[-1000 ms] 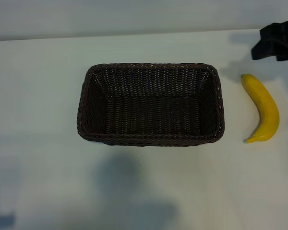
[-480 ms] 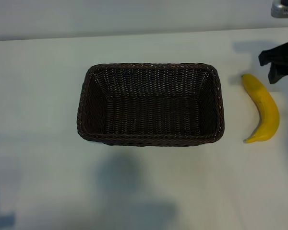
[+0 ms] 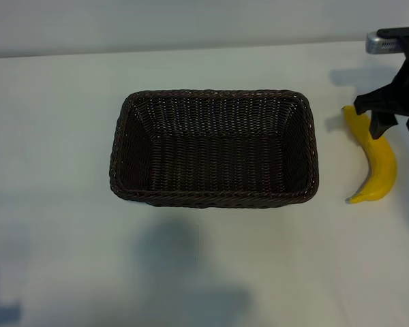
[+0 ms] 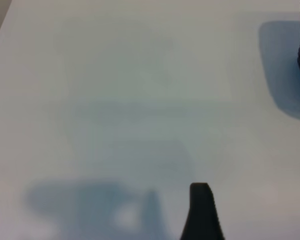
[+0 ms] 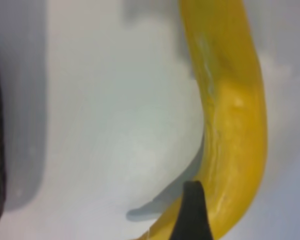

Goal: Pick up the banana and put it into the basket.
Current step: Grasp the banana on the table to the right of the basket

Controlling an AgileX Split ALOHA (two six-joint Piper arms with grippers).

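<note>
Setting: a plain white tabletop (image 3: 61, 252) seen steeply from above, a paler band running along its far edge.

Exterior, basket: the dark woven basket (image 3: 125, 151) sits mid-tabletop with nothing in it.

Exterior, banana: the banana (image 3: 380, 165) lies flat just beside the basket's right end wall, apart from it, its curve bowing away from the basket and its pointed tip toward the near edge.

Exterior, right gripper: the right gripper (image 3: 394, 114) hangs over the banana's far end, on the side away from the basket. Its fingers are spread wide and grip nothing; whether they touch the peel cannot be told from here.

Exterior, left gripper: out of this view.

Left wrist: bare tabletop, with a sliver of the basket at the frame edge. One dark finger (image 4: 202, 212) of the left gripper shows; it stands wide open and empty, parked well away from the basket's left end.

Right wrist: the banana fills the frame, the basket's wall beyond a strip of tabletop. One dark finger (image 5: 192, 212) hovers above the banana, overlapping it in view; nothing is clamped.

Progress: early. The reach looks nearly finished, as far as one can judge. Closing on the banana, lifting it, carrying it across to the basket and releasing it inside all remain.
</note>
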